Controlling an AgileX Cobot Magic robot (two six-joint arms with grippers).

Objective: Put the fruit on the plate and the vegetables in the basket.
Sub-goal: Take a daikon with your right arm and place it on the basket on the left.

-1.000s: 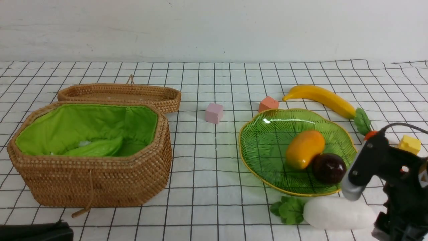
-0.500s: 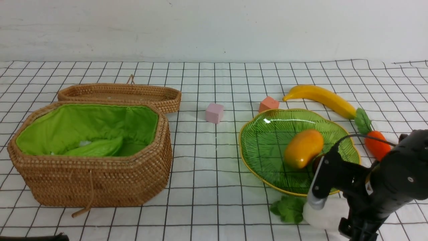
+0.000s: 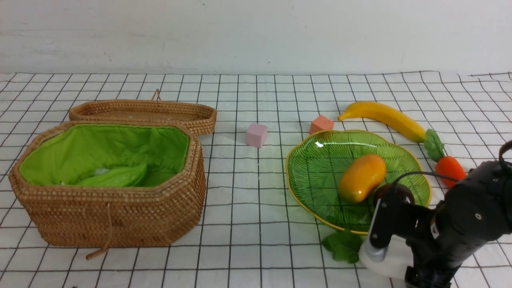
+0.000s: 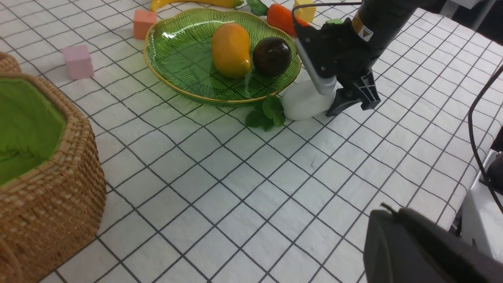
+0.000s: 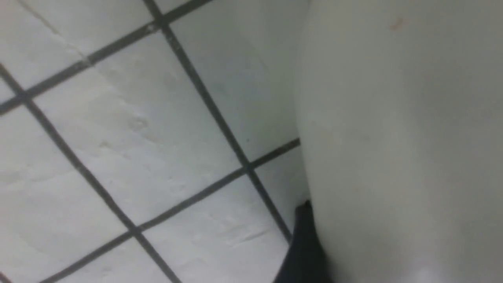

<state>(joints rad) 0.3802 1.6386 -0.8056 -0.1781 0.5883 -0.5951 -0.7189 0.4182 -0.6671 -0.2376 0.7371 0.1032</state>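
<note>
The white radish [image 3: 382,262] with green leaves lies on the cloth just in front of the plate [image 3: 296,188]. My right gripper [image 3: 400,266] is down over it, jaws around its body, one finger pressed to its side [image 5: 302,243]. On the plate lie the mango [image 3: 362,178] and the mangosteen [image 3: 390,191]. The banana [image 3: 384,116] lies on the cloth behind the plate, the carrot to the right of the plate. The basket [image 3: 120,216] at the left holds the green gourd [image 3: 116,178]. My left gripper [image 4: 387,210] is shut and empty, high over the cloth, out of the front view.
The flat woven lid [image 3: 144,114] lies behind the basket. A pink cube [image 3: 256,135] sits between basket and plate, an orange cube behind the plate. A yellow cube [image 4: 304,10] sits past the carrot. My right arm hides the plate's near right rim.
My right arm has swung left and down onto the radish, uncovering the carrot. The dark piece of my left arm has left the front view's bottom-left corner.
</note>
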